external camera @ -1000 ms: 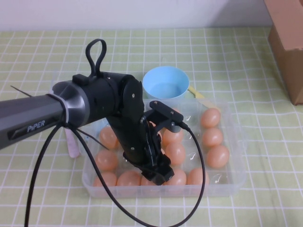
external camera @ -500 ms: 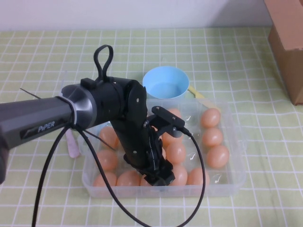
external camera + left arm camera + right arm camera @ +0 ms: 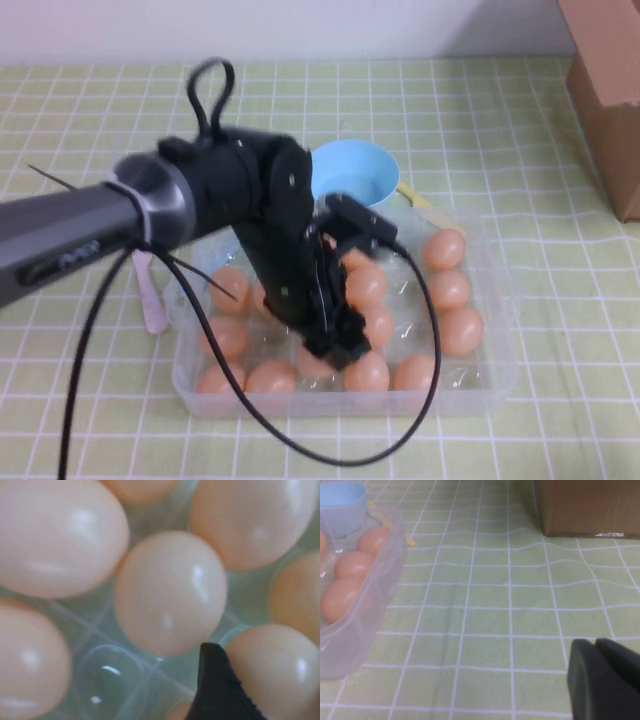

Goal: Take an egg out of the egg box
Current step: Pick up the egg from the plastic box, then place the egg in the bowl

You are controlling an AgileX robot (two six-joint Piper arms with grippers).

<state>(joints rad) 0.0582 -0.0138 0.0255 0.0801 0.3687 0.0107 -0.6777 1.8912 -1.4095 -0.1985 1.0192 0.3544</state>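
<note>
Left tool among eggs; right tool parked

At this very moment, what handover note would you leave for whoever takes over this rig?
Left gripper: down inside the clear plastic egg box, over its middle wells; I cannot tell its grip.
Right gripper: parked low over the green checked tablecloth beside the box, fingers shut, empty.
Peach-orange egg sits right under the left wrist camera, seemingly in its well, one dark fingertip beside it.
Done: reach into the box. Left: lift an egg out.
</note>
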